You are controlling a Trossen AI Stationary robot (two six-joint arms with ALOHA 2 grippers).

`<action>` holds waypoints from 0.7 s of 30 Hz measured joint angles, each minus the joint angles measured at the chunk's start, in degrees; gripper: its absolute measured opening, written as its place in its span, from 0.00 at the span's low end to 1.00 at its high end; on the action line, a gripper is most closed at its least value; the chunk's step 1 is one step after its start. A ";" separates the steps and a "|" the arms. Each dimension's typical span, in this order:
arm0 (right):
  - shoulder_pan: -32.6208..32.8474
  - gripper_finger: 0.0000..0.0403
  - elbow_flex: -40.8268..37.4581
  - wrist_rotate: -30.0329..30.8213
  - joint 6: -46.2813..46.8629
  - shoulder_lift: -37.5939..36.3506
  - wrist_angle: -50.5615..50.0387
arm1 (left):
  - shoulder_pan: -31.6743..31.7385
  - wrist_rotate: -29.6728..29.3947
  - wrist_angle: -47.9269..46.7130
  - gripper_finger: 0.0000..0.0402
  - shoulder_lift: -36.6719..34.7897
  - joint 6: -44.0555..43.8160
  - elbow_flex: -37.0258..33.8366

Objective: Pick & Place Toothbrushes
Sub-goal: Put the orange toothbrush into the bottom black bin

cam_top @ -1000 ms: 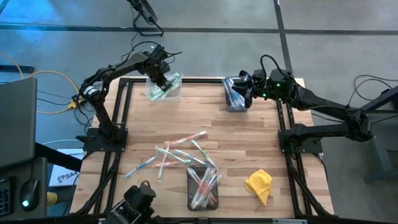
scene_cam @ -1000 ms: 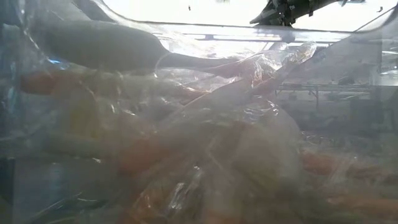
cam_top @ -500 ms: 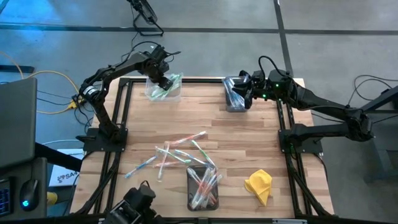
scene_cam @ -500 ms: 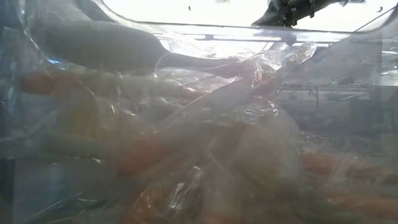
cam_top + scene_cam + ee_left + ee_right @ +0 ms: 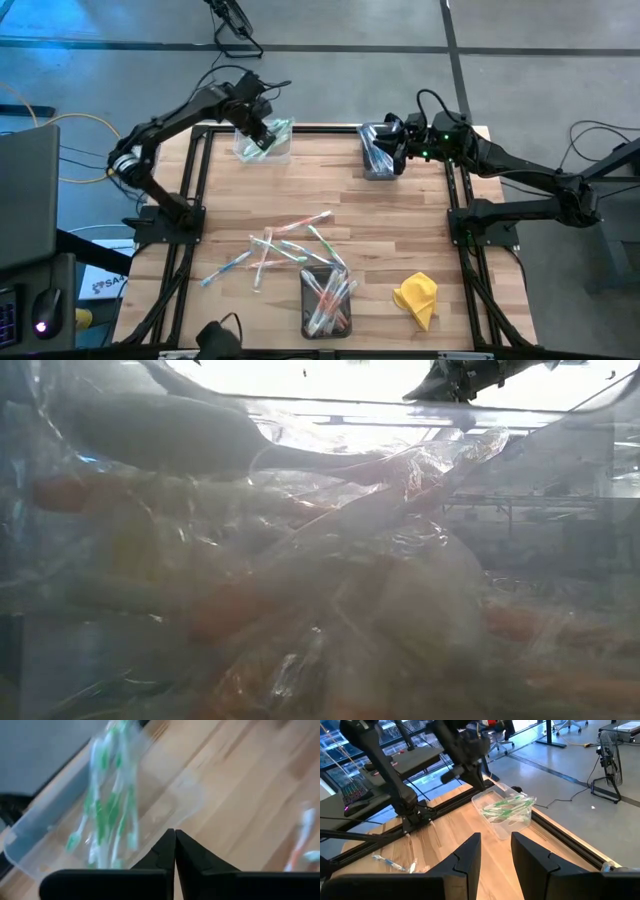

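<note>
Several loose toothbrushes (image 5: 288,245), thin white sticks with coloured accents, lie on the wooden table's middle. A clear bin (image 5: 266,146) at the far left holds green toothbrushes (image 5: 107,812). My left gripper (image 5: 175,832) hangs shut and empty just above this bin (image 5: 260,132). A second bin (image 5: 376,160) at the far right holds bluish toothbrushes. My right gripper (image 5: 388,146) hovers over it, open (image 5: 495,841), with nothing between its fingers. A third bin (image 5: 326,302) at the near edge holds pink and red toothbrushes.
A crumpled yellow cloth (image 5: 417,298) lies at the near right. Black frame rails (image 5: 196,180) run along the table's left and right sides. The low view is filled by a clear bin wall (image 5: 300,580) with wrapped toothbrushes close to the lens.
My left gripper has risen out of the bin of green toothbrushes and now hangs above it; that arm's elbow has swung outward past the table's left edge. The toothbrushes on the table have not moved.
</note>
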 joint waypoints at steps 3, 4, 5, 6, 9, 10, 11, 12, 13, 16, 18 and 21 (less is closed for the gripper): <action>0.00 0.25 0.00 0.00 0.00 0.00 -0.02 | -3.18 0.02 2.72 0.04 -2.50 -3.27 0.00; 0.01 0.25 0.00 0.00 0.00 0.00 -0.09 | -4.36 0.02 3.52 0.04 -3.07 -4.54 0.00; 0.01 0.25 0.00 -0.02 0.02 0.00 -0.06 | -5.70 0.02 4.63 0.04 -3.59 -5.87 0.00; 0.01 0.25 0.00 -0.08 0.02 0.00 -0.06 | -7.25 0.02 5.94 0.04 -4.04 -7.33 0.00; 0.01 0.25 0.00 -0.26 0.02 0.00 -0.09 | -12.01 0.08 8.85 0.04 -4.54 -11.79 0.02; 0.01 0.25 0.00 -0.26 0.02 0.00 -0.06 | -13.58 0.11 9.49 0.04 -4.54 -12.91 0.02; 0.01 0.25 0.00 -0.26 0.02 0.00 -0.06 | -15.16 0.13 10.06 0.04 -4.54 -13.82 0.02; 0.01 0.25 0.00 -0.26 0.02 0.00 -0.06 | -16.62 0.14 10.58 0.04 -4.55 -14.31 0.02; 0.01 0.25 0.00 -0.22 0.02 0.00 -0.06 | -18.01 0.15 10.93 0.04 -4.60 -14.36 0.02; 0.01 0.25 0.00 0.05 0.02 0.00 -0.08 | -21.91 -0.68 11.53 0.04 -4.60 -14.33 0.02; 0.01 0.25 0.00 0.04 0.02 0.00 -0.10 | -24.11 -2.99 11.48 0.04 -4.60 -14.35 0.02; 0.01 0.25 0.00 0.00 0.39 0.00 -0.10 | -26.32 -6.20 11.46 0.04 -4.60 -14.35 0.02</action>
